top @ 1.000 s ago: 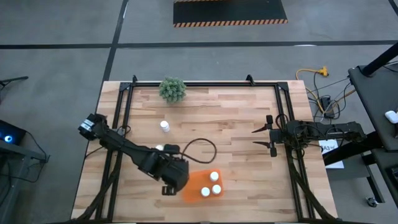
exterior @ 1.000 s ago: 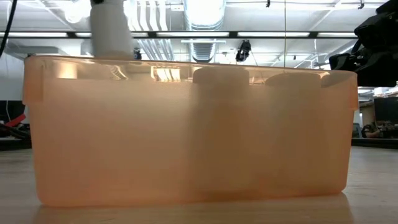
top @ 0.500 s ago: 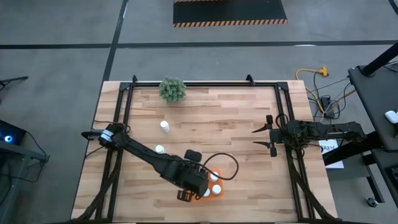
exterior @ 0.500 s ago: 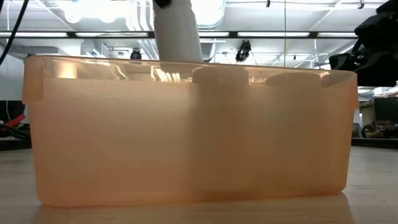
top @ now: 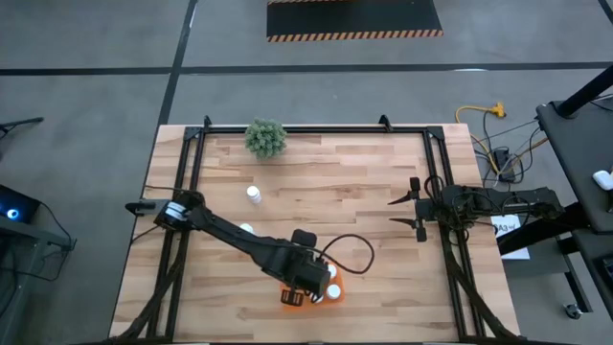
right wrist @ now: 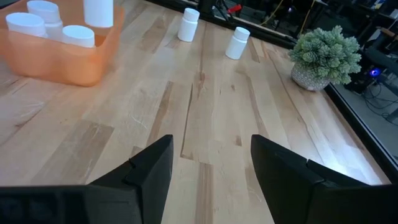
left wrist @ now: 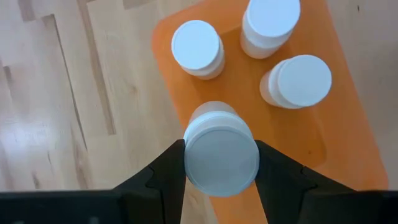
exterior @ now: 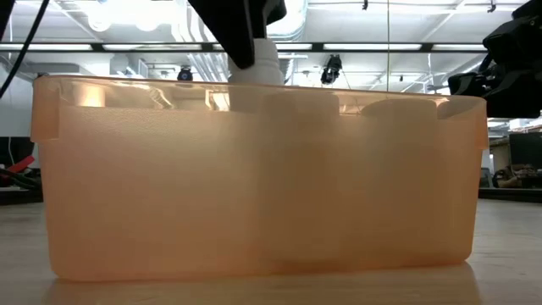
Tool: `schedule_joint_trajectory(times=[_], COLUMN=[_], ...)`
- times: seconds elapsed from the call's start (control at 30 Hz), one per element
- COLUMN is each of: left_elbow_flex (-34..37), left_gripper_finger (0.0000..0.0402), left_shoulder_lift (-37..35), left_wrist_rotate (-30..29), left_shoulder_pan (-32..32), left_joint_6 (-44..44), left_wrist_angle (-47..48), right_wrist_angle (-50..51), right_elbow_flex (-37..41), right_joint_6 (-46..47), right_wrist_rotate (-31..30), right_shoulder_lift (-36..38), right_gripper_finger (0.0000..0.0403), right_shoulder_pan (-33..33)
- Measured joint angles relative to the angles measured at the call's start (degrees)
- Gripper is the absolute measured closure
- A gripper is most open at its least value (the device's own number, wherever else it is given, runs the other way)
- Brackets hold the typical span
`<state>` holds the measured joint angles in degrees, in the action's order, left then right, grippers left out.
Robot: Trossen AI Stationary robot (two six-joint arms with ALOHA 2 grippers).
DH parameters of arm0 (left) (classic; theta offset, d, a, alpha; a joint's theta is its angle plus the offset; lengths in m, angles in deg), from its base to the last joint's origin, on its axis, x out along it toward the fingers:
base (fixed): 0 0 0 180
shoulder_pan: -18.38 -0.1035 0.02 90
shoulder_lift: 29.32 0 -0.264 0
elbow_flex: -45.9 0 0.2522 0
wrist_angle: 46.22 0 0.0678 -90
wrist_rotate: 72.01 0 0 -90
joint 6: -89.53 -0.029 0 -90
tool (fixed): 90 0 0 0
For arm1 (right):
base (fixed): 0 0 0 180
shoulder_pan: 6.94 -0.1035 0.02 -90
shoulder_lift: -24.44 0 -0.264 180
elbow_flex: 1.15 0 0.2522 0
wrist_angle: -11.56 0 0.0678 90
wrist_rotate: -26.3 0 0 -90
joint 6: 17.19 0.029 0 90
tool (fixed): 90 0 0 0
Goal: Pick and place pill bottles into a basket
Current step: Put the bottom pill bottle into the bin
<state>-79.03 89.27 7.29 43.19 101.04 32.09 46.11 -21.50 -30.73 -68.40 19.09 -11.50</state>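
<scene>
Now the left gripper (left wrist: pixel 221 163) hangs over the orange basket (left wrist: pixel 348 118), its two dark fingers (left wrist: pixel 166 174) clamped on a white pill bottle (left wrist: pixel 221 152) held upright, cap toward the wrist camera. In the high view the left arm reaches from the table's left side to the near middle, where the basket (top: pixel 287 296) sits close to the near edge, mostly covered by the gripper (top: pixel 305 285). From table height, the held bottle (exterior: pixel 257 68) shows just above the basket's rim (exterior: pixel 254 87), with the dark gripper above it.

Three more bottles stand upright inside the basket: one (left wrist: pixel 198 48) toward one side, one (left wrist: pixel 270 25) at the far corner in the wrist picture, and one (left wrist: pixel 298 81) beside them. They are close together but apart from the held bottle, which hovers over the bare part of the basket floor.

Two other bottles remain on the wooden table (top: pixel 354 172): one (top: pixel 253 195) left of centre, and one (top: pixel 246 230) nearer, just beside the left arm. A small green plant (top: pixel 265 137) stands near the far edge.

The right gripper (top: pixel 407 211) waits at the right side of the table, well apart from the basket, its fingers (right wrist: pixel 146 171) parted and holding nothing, pointing across the table toward the basket (right wrist: pixel 62 53).
</scene>
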Motion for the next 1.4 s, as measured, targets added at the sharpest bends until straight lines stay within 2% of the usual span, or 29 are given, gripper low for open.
schedule_joint_trajectory(times=[1.1, 1.4], left_elbow_flex=[10.56, 10.69], left_gripper_finger=[0.026, 0.026], left_shoulder_lift=[0.39, 0.39], left_wrist_rotate=[3.09, 3.19], left_shoulder_pan=[-0.73, -0.85], left_joint_6=[0.02, 0.02], left_wrist_angle=[-13.0, -13.57], right_wrist_angle=[0.0, -0.02], right_elbow_flex=[0.0, 0.0], right_joint_6=[-0.01, 0.0], right_wrist_rotate=[0.15, 0.12], right_shoulder_lift=[0.0, 0.0], right_gripper_finger=[0.0197, 0.0197], right_shoulder_pan=[-0.02, 0.0])
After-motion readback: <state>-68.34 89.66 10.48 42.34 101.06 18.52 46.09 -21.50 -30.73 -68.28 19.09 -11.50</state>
